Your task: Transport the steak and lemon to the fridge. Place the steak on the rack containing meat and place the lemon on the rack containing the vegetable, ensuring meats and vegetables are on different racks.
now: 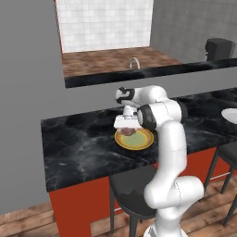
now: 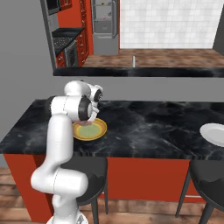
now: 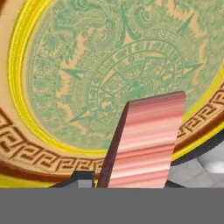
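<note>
A flat pink-red steak point(image 3: 146, 140) stands tilted on edge between my fingers, just above a yellow plate point(image 3: 26, 87) with a green pattern. My gripper point(image 3: 131, 181) is shut on the steak. From the base views the gripper point(image 1: 127, 126) point(image 2: 89, 120) points down over the plate point(image 1: 144, 142) point(image 2: 101, 130) on the black marble counter point(image 1: 78, 143), with the steak point(image 1: 128, 132) at its tip. A grey fridge point(image 2: 104, 22) stands far back across the kitchen; its racks are small but can be made out. The lemon is out of view.
A white plate point(image 1: 230, 115) point(image 2: 214, 133) lies at the counter's right end. Black stools point(image 1: 132, 194) point(image 2: 210, 175) stand below the counter's front edge. A raised ledge point(image 2: 140, 72) runs behind the counter, with a faucet point(image 1: 134, 62) and a dark machine point(image 1: 220, 48) beyond.
</note>
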